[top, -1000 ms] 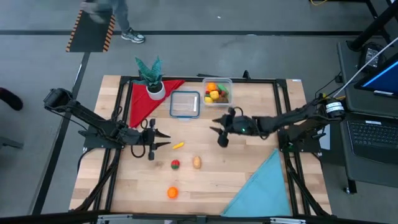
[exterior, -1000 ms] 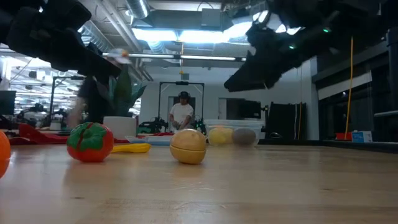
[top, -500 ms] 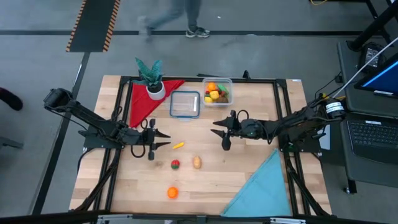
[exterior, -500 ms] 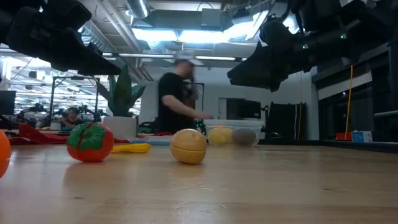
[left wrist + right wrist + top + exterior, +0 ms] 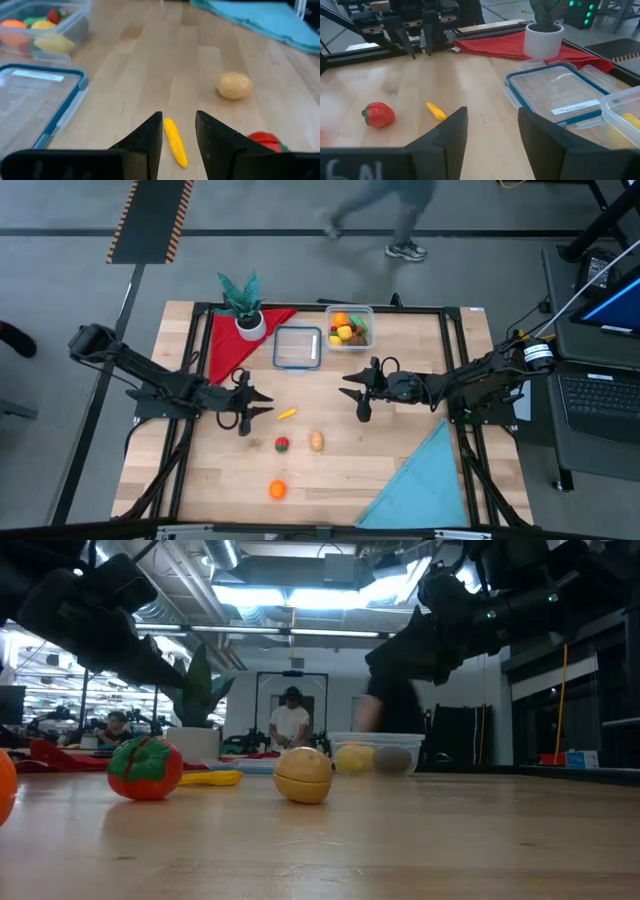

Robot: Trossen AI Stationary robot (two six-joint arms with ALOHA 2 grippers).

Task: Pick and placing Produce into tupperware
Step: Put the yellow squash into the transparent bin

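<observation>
Four pieces of produce lie loose mid-table; others sit in the tupperware (image 5: 349,327) at the far edge.
Left gripper (image 5: 178,131), jaws apart, lines up on the yellow piece (image 5: 175,141); right gripper (image 5: 362,399), empty and parted, waits nearby.

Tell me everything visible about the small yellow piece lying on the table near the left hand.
The yellow piece is a small, slim, elongated toy with tapered ends, smooth and plastic-looking, plain yellow. It lies flat on the bare wooden table, free of any grip. The left hand is open above the table just to the left of it, fingers lined up on either side without touching. A red toy and a tan one lie nearby; the blue-rimmed lid is further back.
</observation>
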